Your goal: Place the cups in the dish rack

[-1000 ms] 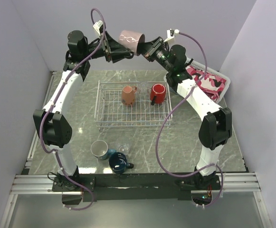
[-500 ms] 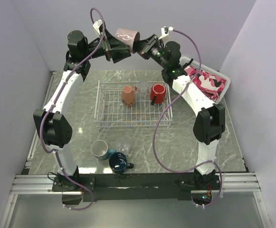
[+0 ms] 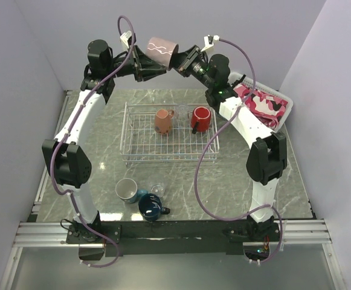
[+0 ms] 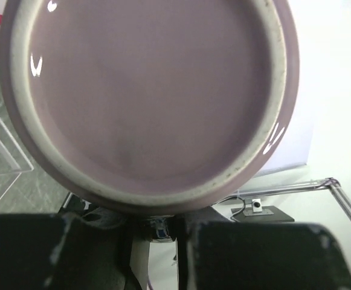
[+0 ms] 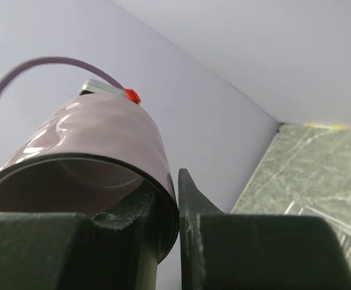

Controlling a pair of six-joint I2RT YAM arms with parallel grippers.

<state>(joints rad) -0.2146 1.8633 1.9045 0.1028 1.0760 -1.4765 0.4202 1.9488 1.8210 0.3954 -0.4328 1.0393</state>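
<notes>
Handover in mid-air, by the look of it: the mauve mug (image 3: 163, 48) hangs high above the dish rack (image 3: 130, 136), past its far edge, the right gripper (image 3: 178, 60) pinching its rim, the left gripper (image 3: 148, 65) at its base with a grip I can't tell, and next it needs lowering into the rack beside the red mug (image 3: 200, 119).

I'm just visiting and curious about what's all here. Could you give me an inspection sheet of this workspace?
Surface: grey marbled table.
Job's things: mauve mug aloft; salmon mug, red mug and one glass in dish rack; teal mug, navy mug and another glass on table.
Clutter: white basket of pink cloth.
Tools: left tool holds mauve mug; right tool straddles its rim, grip unclear.
Cables: purple cables hang in loops.
Surroundings: plain pale walls.
</notes>
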